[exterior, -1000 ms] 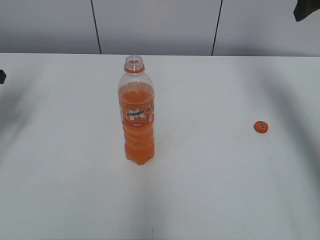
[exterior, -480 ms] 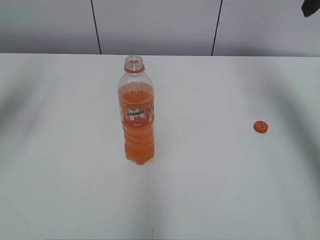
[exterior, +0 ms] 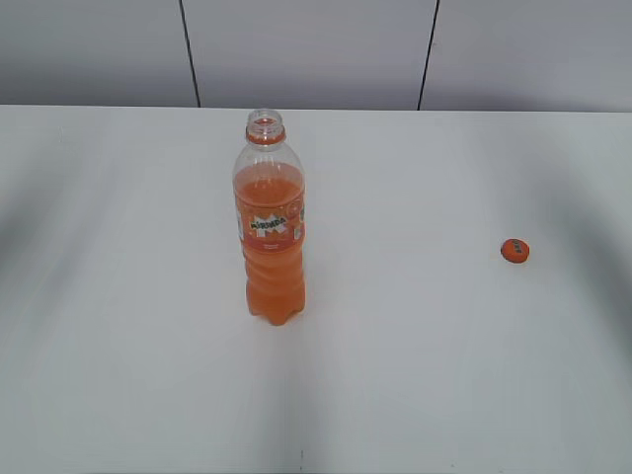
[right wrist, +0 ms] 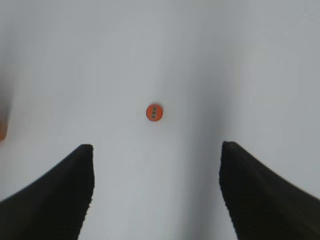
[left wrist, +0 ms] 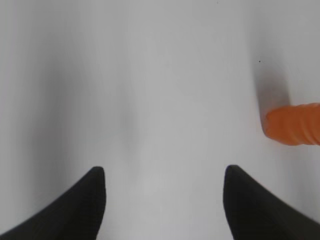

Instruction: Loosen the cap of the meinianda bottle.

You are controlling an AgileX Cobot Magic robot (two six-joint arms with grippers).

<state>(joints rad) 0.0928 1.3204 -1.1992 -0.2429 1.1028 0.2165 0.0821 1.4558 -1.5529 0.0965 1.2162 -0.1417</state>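
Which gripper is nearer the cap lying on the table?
Right. The right gripper hangs above the cap, jaws open; the left gripper views only the bottle base.

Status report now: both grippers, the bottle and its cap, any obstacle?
Left gripper open, empty. Right gripper open, empty, above the cap. Cap off, lying on table, apart from the upright meinianda bottle. Nothing in the way.

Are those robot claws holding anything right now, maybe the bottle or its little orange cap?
Nothing is held. The left gripper and right gripper both stand open over bare table. The bottle stands alone, uncapped; the cap lies apart on the table.
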